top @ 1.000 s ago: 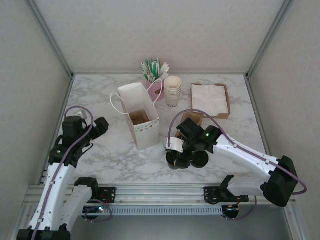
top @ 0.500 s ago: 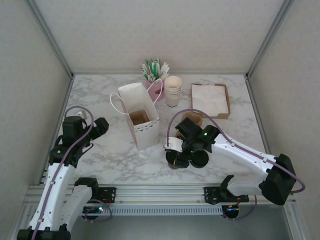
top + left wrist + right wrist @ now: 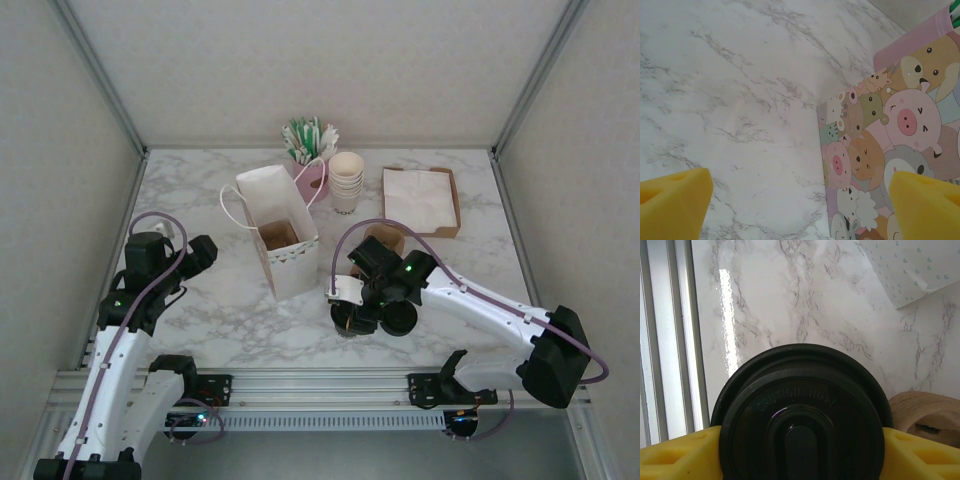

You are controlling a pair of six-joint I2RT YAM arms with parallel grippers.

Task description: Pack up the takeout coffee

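Though smooth, round blk coffee lid (image 3: 801, 415).

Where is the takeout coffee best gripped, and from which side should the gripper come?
Take the takeout coffee across its round black lid, coming from above. It stands upright and the lid is round, so probably any two opposite sides serve. The right gripper has one finger at each side of the lid.
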